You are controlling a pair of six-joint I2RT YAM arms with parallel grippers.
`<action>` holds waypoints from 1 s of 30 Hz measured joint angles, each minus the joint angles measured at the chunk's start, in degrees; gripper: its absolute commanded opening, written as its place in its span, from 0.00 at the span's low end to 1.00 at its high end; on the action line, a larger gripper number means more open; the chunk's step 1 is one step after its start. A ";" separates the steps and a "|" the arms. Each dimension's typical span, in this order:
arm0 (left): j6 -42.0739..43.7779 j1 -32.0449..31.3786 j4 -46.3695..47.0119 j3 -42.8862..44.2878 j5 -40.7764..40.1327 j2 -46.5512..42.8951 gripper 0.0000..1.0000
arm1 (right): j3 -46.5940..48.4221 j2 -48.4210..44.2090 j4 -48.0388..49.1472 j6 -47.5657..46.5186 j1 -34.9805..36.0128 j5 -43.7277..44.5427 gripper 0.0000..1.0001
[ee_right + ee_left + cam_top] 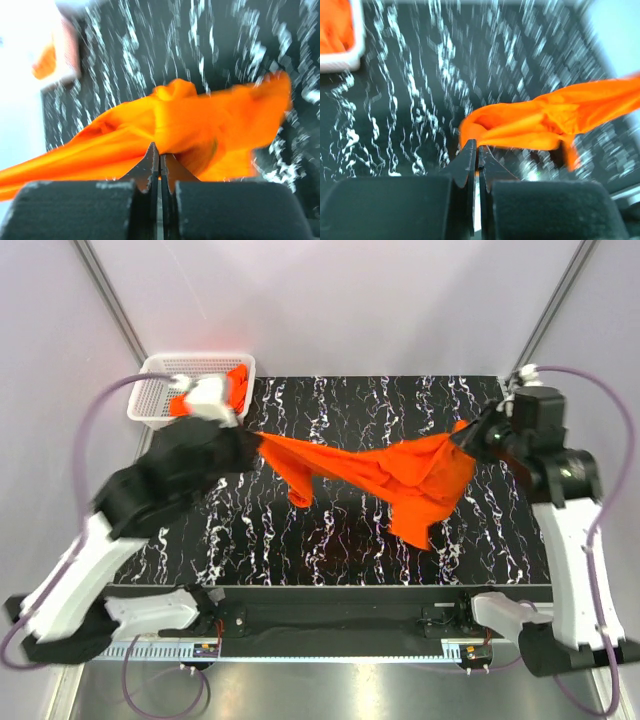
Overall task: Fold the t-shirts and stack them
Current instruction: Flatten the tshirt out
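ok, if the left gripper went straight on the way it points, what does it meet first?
The t-shirt it is shut on: cloth bunches right ahead of the left gripper. Beyond that, likely the marbled table, depth unclear.

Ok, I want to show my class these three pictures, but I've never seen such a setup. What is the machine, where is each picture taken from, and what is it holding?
These are two robot arms, left and right, bolted at the near edge of a black marbled table. One picture looks down from above and behind them; the other two come from a camera on each wrist, so its own dark fingers show at the bottom. An orange t-shirt is stretched between the arms, its middle sagging. The left gripper is shut on one end, the right gripper on the other. At the far left corner stands a white mesh basket with more orange cloth in it. The wrist pictures are blurred.
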 measured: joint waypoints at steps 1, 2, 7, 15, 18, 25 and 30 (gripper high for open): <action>-0.57 0.00 0.09 0.09 -0.90 -2.86 0.00 | 3.52 -1.01 -2.05 -0.31 0.00 1.68 0.00; -0.94 0.00 0.09 0.13 -1.51 -5.20 0.00 | 6.82 -1.92 -3.52 -0.59 0.00 3.21 0.00; -2.58 0.02 0.85 0.20 -4.17 -18.78 0.00 | 19.85 -5.51 -10.45 -0.94 0.00 8.48 0.00; -6.19 0.15 2.01 -6.62 -5.99 -32.17 0.00 | 29.40 -10.34 -15.74 0.48 0.00 11.08 0.00; -7.21 0.15 1.53 -10.60 -6.69 -33.42 0.00 | 29.00 -11.10 -15.85 1.22 0.00 11.80 0.00; -5.38 0.15 2.03 -15.76 -8.74 -28.26 0.00 | 16.13 -6.62 -9.16 1.53 0.00 13.29 0.00; -0.33 0.35 6.73 -17.66 -13.07 -16.83 0.00 | 13.40 8.39 -3.17 -0.90 -0.92 14.88 0.00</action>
